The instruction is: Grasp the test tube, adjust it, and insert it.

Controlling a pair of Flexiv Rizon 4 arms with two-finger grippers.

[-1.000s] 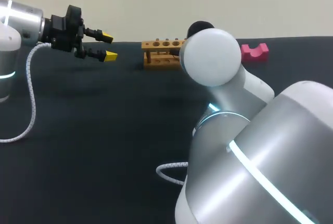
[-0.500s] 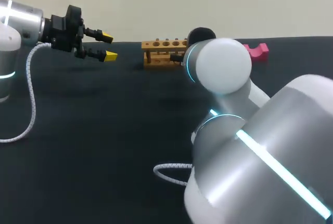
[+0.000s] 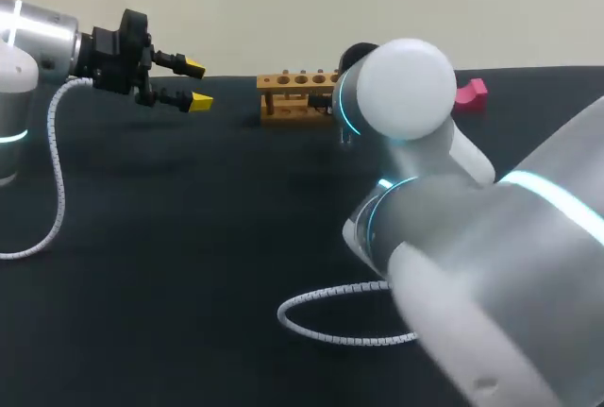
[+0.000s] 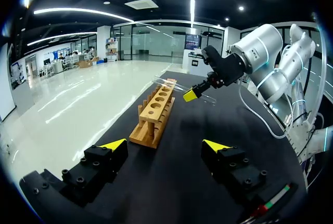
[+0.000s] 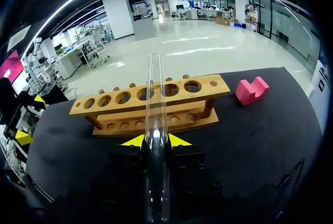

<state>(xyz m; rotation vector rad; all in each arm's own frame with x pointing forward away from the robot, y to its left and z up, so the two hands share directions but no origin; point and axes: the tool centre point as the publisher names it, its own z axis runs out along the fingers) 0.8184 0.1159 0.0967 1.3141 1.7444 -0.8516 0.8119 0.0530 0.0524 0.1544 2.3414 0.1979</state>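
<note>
A clear glass test tube (image 5: 155, 130) lies lengthwise between the yellow tips of my right gripper (image 5: 156, 142), which is shut on it. The tube's open end points at the wooden rack (image 5: 151, 102) just ahead, over the row of holes. In the left wrist view the right gripper (image 4: 193, 93) hovers beside the rack's (image 4: 155, 114) far end. My left gripper (image 3: 195, 86) hangs open above the table's back left, well clear of the rack (image 3: 293, 95), with nothing between its fingers. In the head view my right arm's elbow (image 3: 401, 91) hides most of the right gripper and the tube.
A pink notched block (image 5: 251, 90) sits on the black table (image 3: 189, 218) to the right of the rack, half hidden behind the right arm in the head view (image 3: 470, 93). A white cable (image 3: 330, 322) loops on the table near the right arm's base.
The right arm's elbow has swung to the right and up in the head view, covering more of the pink block. The left arm has kept still.
</note>
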